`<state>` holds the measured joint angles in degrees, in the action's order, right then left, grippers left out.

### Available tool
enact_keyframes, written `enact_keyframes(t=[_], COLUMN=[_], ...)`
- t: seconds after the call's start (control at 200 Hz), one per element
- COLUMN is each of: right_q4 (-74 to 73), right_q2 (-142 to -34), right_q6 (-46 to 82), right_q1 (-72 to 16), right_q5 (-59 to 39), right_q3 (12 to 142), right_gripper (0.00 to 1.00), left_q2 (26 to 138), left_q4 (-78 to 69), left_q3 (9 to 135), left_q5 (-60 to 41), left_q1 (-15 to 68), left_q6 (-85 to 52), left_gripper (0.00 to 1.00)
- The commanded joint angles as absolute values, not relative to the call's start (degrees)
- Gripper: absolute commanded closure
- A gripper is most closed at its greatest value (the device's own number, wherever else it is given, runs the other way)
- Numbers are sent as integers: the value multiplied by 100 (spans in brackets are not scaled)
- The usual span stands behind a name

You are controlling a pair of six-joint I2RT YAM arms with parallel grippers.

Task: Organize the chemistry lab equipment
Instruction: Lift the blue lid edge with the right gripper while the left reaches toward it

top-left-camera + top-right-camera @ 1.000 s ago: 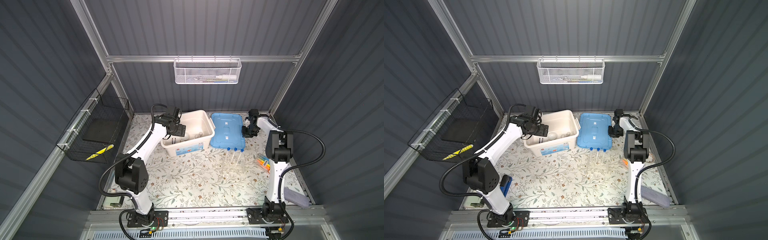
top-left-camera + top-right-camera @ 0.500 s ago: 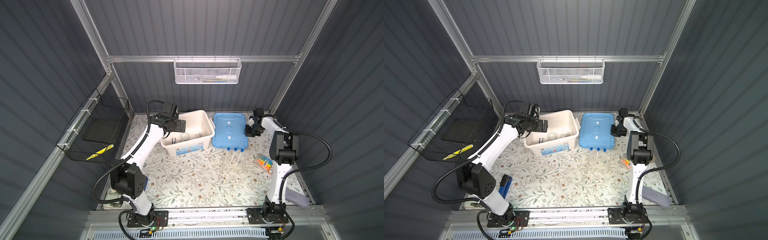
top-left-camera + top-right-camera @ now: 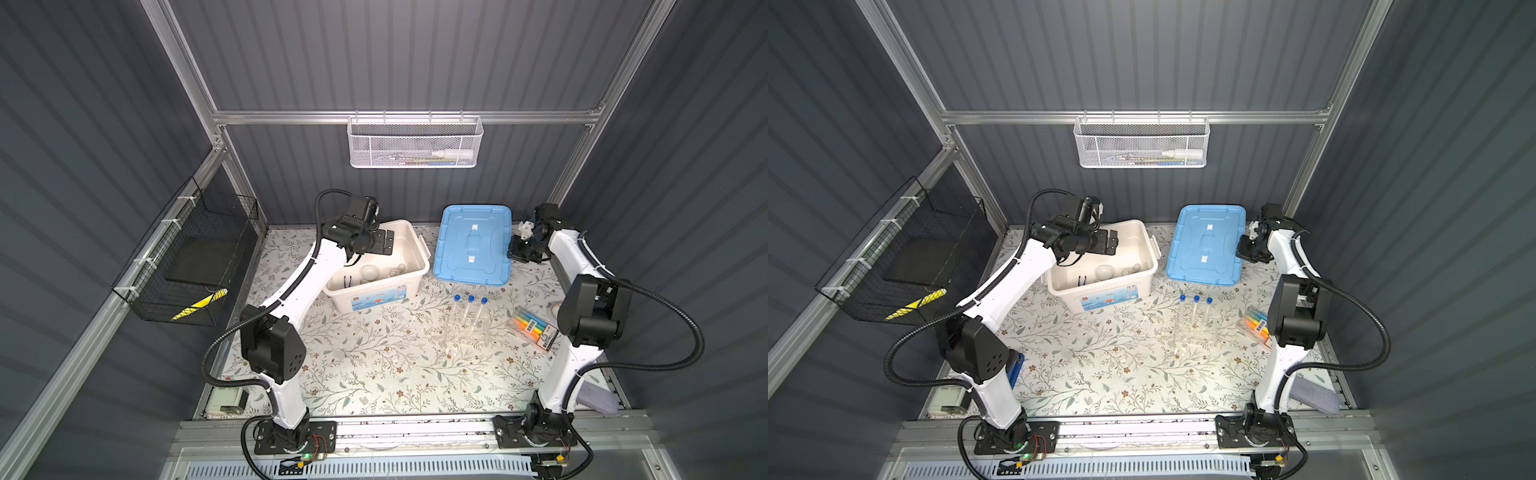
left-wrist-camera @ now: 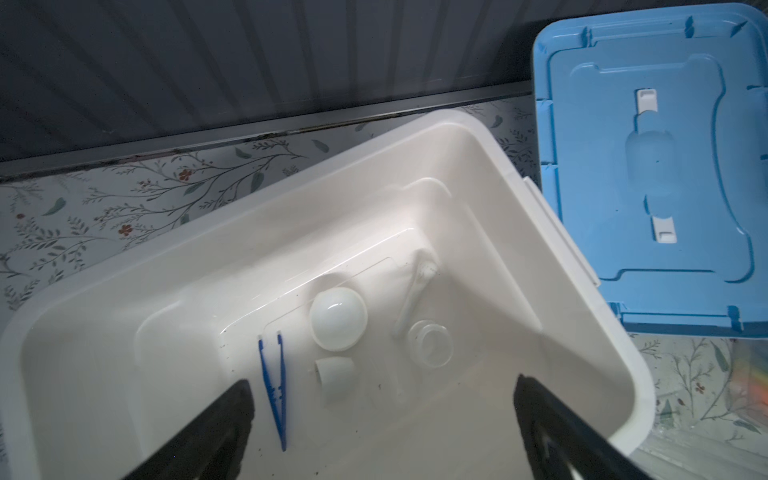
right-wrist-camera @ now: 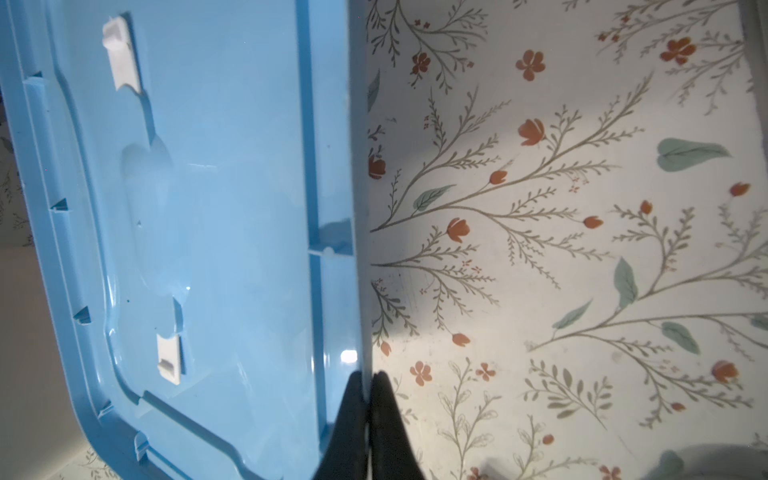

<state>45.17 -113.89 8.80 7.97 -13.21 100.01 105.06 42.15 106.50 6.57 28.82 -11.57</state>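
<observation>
- Step in hand, I reckon: small stuff's packed. The tweezers (image 4: 272, 390) and dishes (image 4: 338, 319) lie in the bin (image 4: 291, 216), and the tubes (image 3: 471, 311) stand in their rack (image 3: 465, 336) on the mat (image 3: 374, 365).
- My right claw (image 5: 368, 378) is clenched on the lid (image 5: 208, 208) edge, arm stretched low.
- My left claw (image 4: 382, 384) is wide open and empty, hovering over the bin.
- Next, probably: bring the lid over to the bin.

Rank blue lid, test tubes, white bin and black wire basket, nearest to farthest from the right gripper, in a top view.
1. Blue lid: its edge in the right gripper.
2. Test tubes: mid-table.
3. White bin: beyond the lid.
4. Black wire basket: left wall.
</observation>
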Motion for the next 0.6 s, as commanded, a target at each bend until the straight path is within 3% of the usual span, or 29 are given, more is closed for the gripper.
enact_keyframes(t=[0.0, 0.595], right_q4=[4602, 4582], right_q2=[-10991, -9603], right_q6=[1000, 1411], right_q1=[885, 999], right_q5=[-1583, -2342], right_q3=[9840, 9180], right_gripper=[100, 100], left_q2=[10761, 11257], left_q4=[4206, 3391], left_q3=[11085, 11457], left_q5=[278, -1430], left_q1=[2998, 3196], left_q6=[-1384, -2491], left_gripper=[0, 1])
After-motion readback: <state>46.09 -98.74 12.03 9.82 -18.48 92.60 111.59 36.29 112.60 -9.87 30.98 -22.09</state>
